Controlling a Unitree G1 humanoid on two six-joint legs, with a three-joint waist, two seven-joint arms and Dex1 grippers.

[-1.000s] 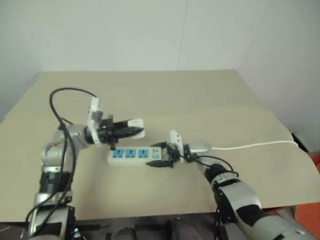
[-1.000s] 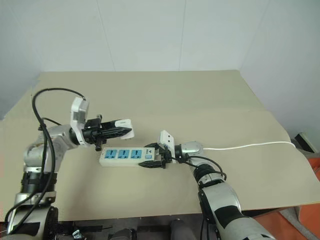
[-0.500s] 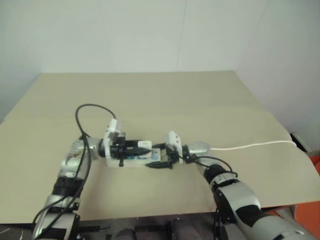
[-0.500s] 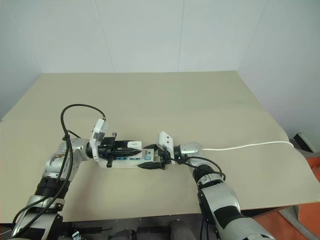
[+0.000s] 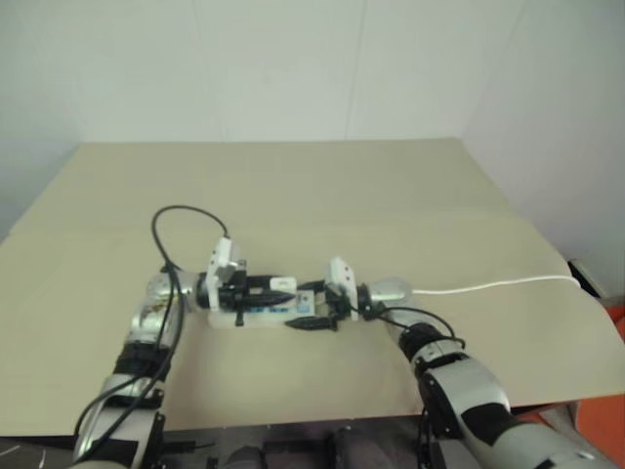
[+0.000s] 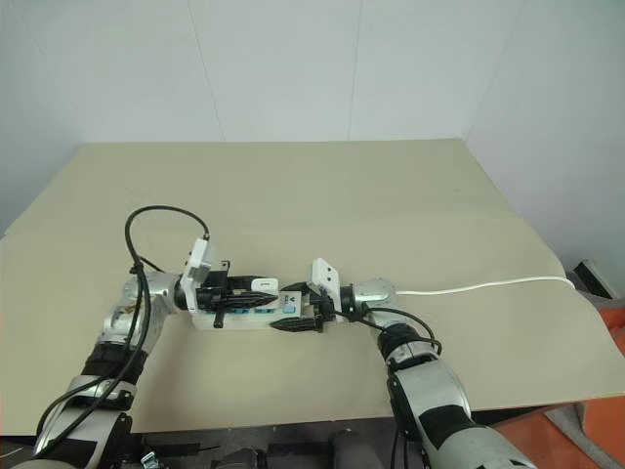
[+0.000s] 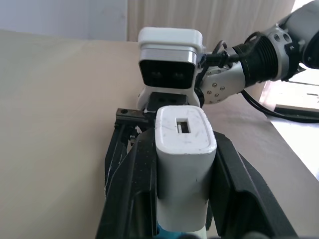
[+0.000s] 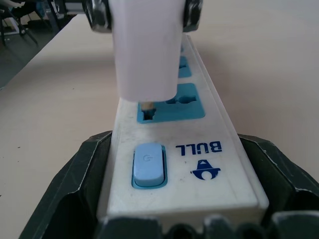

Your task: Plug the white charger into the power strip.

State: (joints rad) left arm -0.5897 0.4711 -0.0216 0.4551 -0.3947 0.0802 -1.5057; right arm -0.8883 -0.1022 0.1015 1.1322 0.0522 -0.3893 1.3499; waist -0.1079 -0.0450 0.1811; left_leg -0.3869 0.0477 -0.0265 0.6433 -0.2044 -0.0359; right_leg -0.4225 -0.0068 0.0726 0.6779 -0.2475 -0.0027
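- On the tan table (image 6: 391, 186), slightly toward 7 o'clock from its middle, lies the power strip (image 8: 172, 144), its long side running from 9 o'clock to 3 o'clock.
- At the strip's 3 o'clock end sits the right gripper (image 6: 296, 308); its two black fingers (image 8: 70, 184) clasp the switch end from both sides, beside the light-blue switch (image 8: 147, 163).
- A thin white cable (image 6: 488, 285) runs off from behind that gripper toward 3 o'clock, to the table's edge.
- From 9 o'clock the left gripper (image 7: 182, 149) reaches in level over the strip, its fingers clenched on the white charger (image 7: 182, 164).
- The charger stands over the blue socket (image 8: 172, 103) nearest the switch; a brass prong (image 8: 147, 105) under it enters the socket's slot, with the white body not down flush on the blue face.
- Behind that socket, further blue faces show under the charger.
- A black wire (image 6: 161, 220) loops above the left arm, toward 9 o'clock.
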